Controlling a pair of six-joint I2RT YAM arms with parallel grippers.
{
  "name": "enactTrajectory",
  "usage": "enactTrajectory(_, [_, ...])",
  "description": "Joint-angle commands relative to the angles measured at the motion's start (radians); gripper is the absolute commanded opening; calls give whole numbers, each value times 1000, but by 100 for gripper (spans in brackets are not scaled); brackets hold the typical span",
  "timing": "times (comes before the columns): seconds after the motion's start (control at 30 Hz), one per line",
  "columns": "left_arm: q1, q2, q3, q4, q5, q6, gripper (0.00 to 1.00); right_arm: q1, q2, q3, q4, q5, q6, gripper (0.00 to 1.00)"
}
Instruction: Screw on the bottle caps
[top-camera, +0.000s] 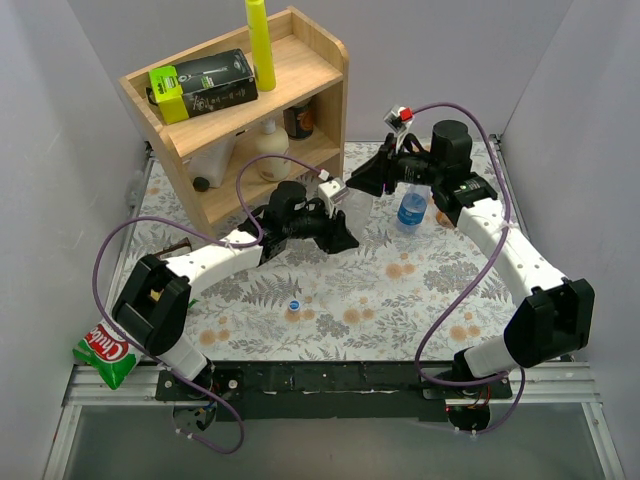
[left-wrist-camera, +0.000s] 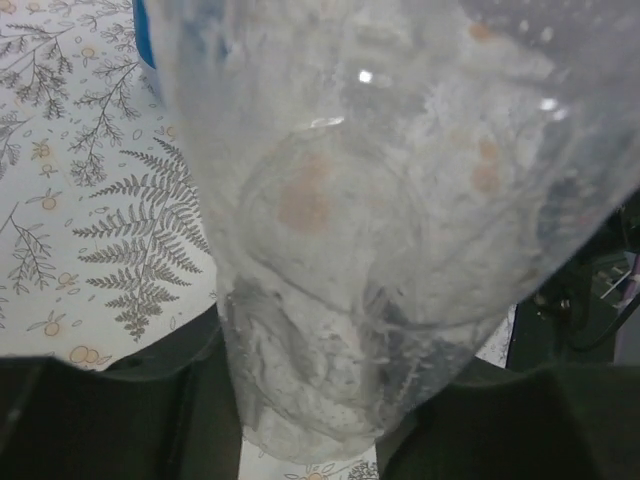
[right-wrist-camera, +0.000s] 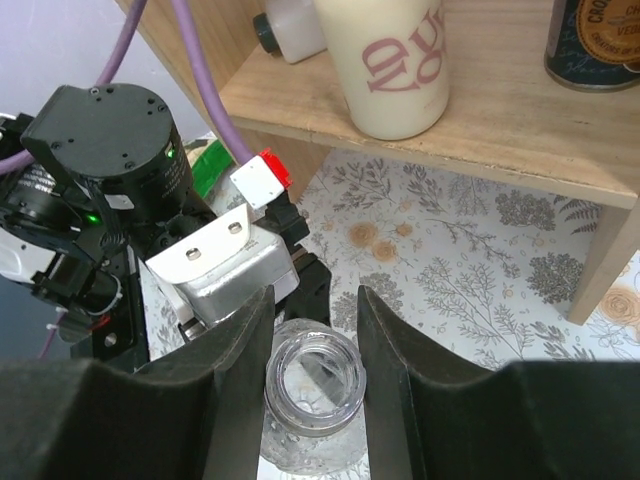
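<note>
Though blurred, clear bottle pinched in left end effector; its neck gripped in right end effector

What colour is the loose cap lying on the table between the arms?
The cap is white with blue; the top external view shows it best.

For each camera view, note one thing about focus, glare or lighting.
Left wrist: the clear bottle fills the frame, blurred, with small glare spots. Right wrist: its open neck is sharp, the near fingers dark, without detail. Top external: evenly lit and sharp, soft shadows only.
</note>
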Motion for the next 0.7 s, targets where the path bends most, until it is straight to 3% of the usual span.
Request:
enactTrajectory(0.0, [-5,-49,9,-23,17,24,20,30,-27,32,-66,-35,-102,35])
enactTrajectory(0.07, [1,-93,-11,-57,5,76,20,19,-36,81,-120,-30,-168,51])
enactTrajectory(0.1, [4,-110,-26,-87,1,88,20,12,-35,117,-154,-38,-199,73])
enactTrajectory(0.2, [32,-204,-91,-161,-7,146,19,-40,-38,239,-250,-45,-237,87])
enactTrajectory(0.3, [79,-303,-132,-234,8,202,18,-80,-33,353,-313,31,-294,88])
enactTrajectory(0.37, [108,-353,-134,-274,16,257,10,-80,-21,375,-396,12,-378,88])
enactTrajectory(0.4, [113,-396,-125,-319,24,283,6,-79,-19,362,-433,-2,-499,85])
enactTrajectory(0.43, [116,-417,-117,-340,25,315,0,-48,-7,350,-477,-1,-565,82])
enactTrajectory(0.6, [148,-514,-57,-459,44,446,0,100,68,287,-858,97,-944,67])
enactTrajectory(0.63, [162,-535,-33,-463,30,424,0,169,89,272,-881,117,-1046,67])
enactTrajectory(0.67, [194,-542,-13,-474,27,391,0,209,94,248,-878,189,-1067,75])
